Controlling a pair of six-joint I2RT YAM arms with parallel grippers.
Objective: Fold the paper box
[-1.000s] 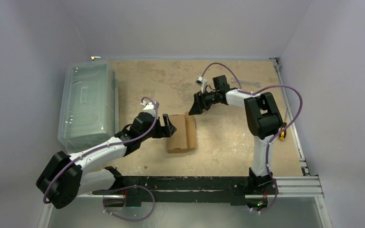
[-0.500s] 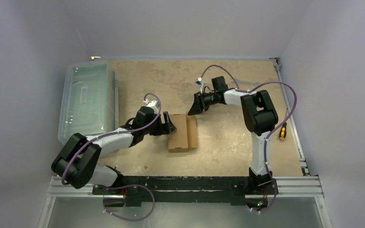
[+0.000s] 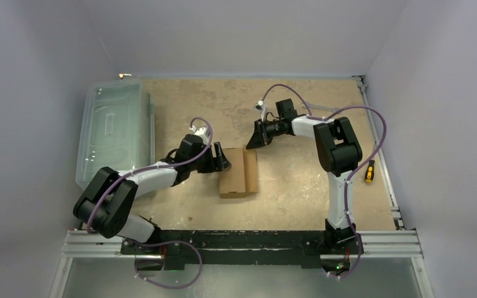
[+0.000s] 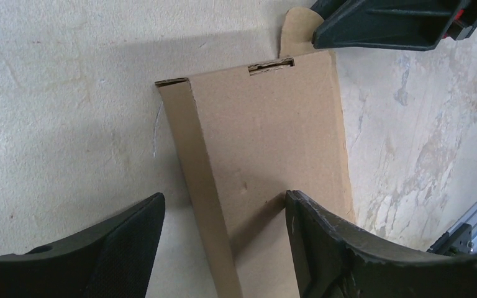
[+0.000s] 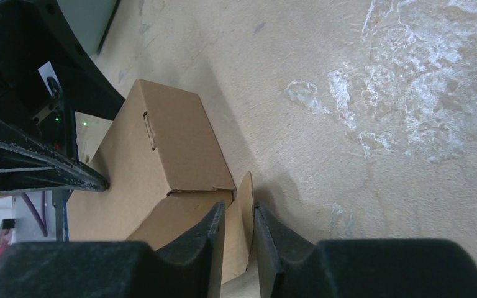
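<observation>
left gripper (image 4: 223,211) jaws wide open, straddling paper box (image 3: 238,174) left edge; right gripper (image 5: 239,214) jaws closing on its tab (image 5: 246,202); bin (image 3: 115,136) well apart.

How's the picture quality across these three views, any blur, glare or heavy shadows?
Top external: soft, even light, mild glare on the clear plastic bin. Left wrist: the paper box is sharp, with a shadow over the table beside it. Right wrist: box in focus, its shadow at image right; the right gripper at the bottom edge is dark and soft.
</observation>
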